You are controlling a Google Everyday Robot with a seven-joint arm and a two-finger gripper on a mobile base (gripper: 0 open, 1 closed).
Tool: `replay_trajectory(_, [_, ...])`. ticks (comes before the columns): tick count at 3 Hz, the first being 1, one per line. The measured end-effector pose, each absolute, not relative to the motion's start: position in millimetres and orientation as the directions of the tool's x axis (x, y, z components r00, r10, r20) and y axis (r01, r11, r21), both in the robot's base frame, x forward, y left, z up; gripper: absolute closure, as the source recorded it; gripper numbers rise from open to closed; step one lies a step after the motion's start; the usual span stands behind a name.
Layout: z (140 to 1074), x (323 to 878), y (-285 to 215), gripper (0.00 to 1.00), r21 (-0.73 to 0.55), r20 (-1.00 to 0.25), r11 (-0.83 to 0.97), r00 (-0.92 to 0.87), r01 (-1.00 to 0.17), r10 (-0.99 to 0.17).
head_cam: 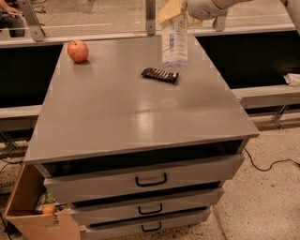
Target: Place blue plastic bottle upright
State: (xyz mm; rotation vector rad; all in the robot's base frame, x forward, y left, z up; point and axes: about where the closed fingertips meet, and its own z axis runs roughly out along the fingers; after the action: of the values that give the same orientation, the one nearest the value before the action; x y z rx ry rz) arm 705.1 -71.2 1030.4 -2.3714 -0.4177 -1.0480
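Claw (174, 10) at the bench's (117, 122) 1 o'clock, clamped on top of the blue plastic bottle (175, 44), which hangs near upright. Dark wrapped bar (160, 74) just at bottle's 7 o'clock; apple (78, 50) at bench's 11.

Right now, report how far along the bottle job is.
Done: the blue plastic bottle is off its side, nearly vertical. In hand: the gripper grips its top over the back right of the table, behind the dark snack bar. Left: stand it on the tabletop and release; whether its base touches yet is unclear.
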Motion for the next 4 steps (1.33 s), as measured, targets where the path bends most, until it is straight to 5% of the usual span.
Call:
replay_trajectory(2, [1054.1,713.0,-72.0,1.0,-0.276,0.921,-0.675,0.388,0.684,0.017])
replay_trajectory(4, [1035.3,711.3,-112.9,1.0,-0.119,0.976,-0.535,0.198,0.837,0.093])
